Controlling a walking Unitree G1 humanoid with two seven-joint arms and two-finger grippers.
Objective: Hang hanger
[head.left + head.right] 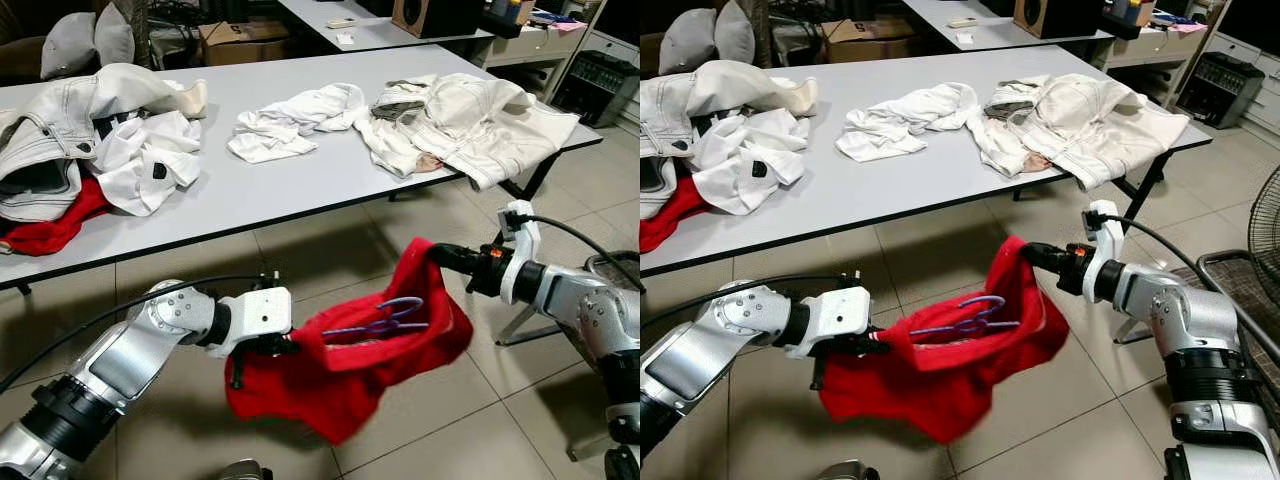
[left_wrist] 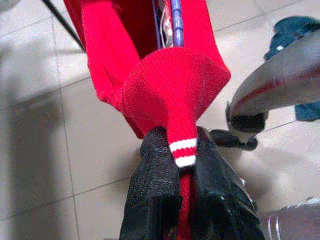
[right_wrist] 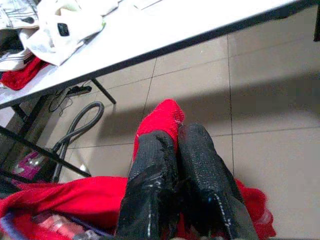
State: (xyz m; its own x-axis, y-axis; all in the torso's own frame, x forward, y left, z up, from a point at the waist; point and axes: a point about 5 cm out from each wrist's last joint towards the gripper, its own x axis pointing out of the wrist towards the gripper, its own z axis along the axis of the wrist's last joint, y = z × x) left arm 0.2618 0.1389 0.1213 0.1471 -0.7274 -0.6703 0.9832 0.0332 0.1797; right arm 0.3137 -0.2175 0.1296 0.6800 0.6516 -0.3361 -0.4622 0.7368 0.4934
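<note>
the red garment hangs stretched between both grippers, above the tiled floor and in front of the grey table. the left gripper is clamped on one end of the garment; in the left wrist view its two black fingers pinch a red cuff with two white stripes. the right gripper is clamped on the opposite end, which sits higher; in the right wrist view its fingers are pressed together with red fabric between them. the purple hanger lies inside the garment, partly covered by the fabric, between the two grippers, and is not hung on anything.

relative to the table: white clothes lie bunched on its top, a cream jacket lies at its right end, and a second red garment lies at its left end under more white clothing. a grey hose lies on the floor beneath the table.
</note>
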